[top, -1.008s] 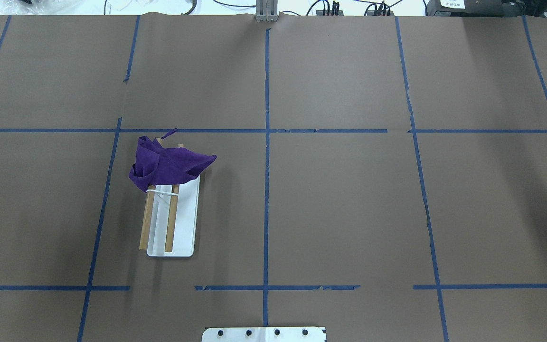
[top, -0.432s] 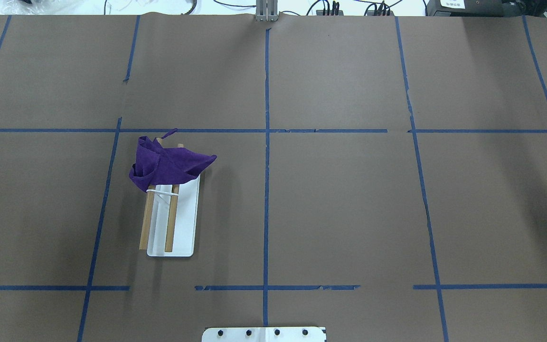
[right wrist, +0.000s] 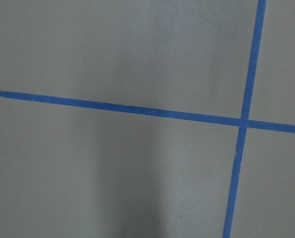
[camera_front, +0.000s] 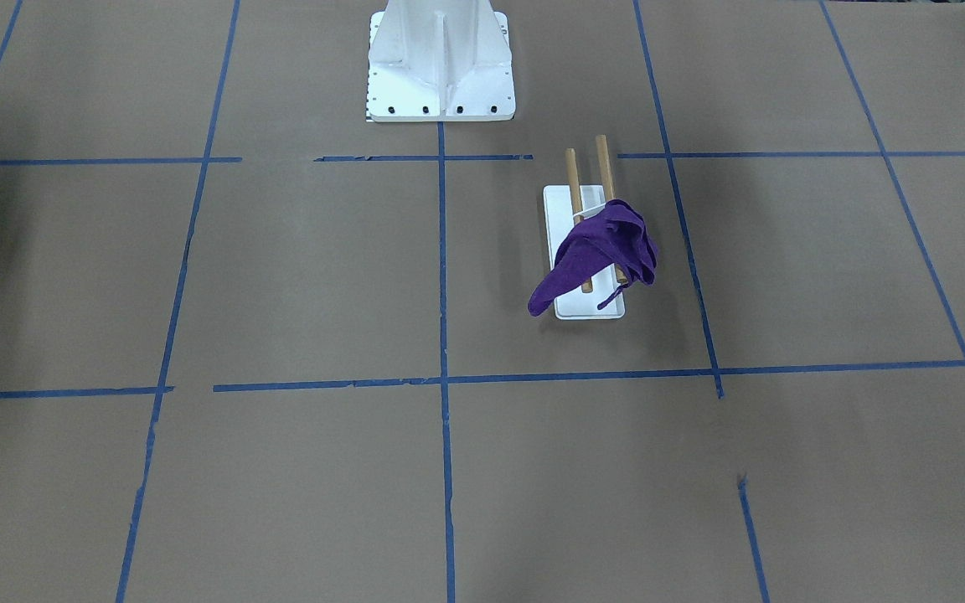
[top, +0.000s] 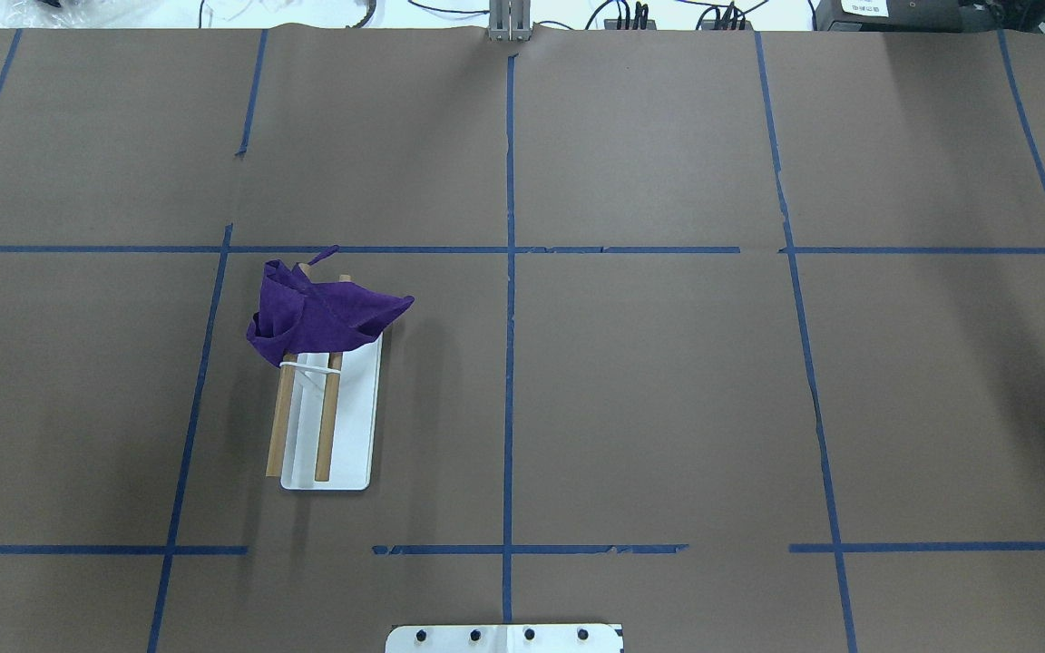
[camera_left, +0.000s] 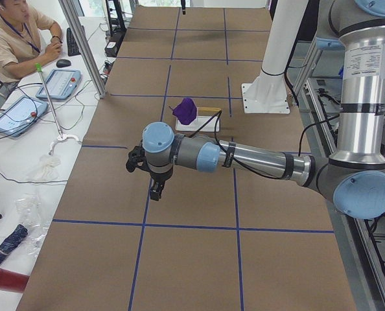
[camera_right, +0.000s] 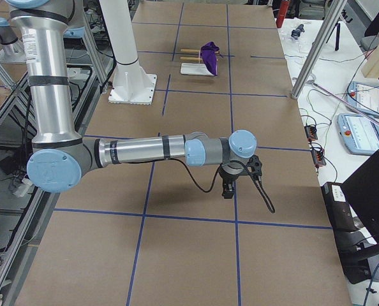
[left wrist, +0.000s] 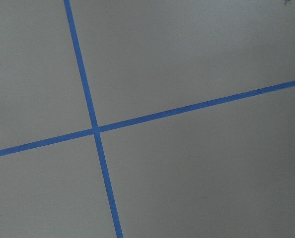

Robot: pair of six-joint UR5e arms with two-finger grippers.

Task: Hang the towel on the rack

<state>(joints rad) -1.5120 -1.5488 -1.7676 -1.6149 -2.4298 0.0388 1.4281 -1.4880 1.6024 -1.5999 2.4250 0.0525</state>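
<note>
We see the towel (top: 318,313) as soft purple cloth with a matt, suede-like nap. On the rack (top: 355,426), the two rods (top: 327,426) look like pale bare wood, and the rest is smooth and white. Around the rack, the table (top: 649,390) wears matt brown paper crossed by blue tape (top: 509,408).

Purple towel (camera_left: 185,110) over rack (camera_left: 209,111)

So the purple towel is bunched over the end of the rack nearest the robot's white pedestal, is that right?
Not quite. The purple towel is bunched over the end of the rack farthest from the robot's white pedestal, not nearest. The overhead exterior view shows it: the pedestal is at the bottom edge and the towel is on the rack's upper end.
</note>
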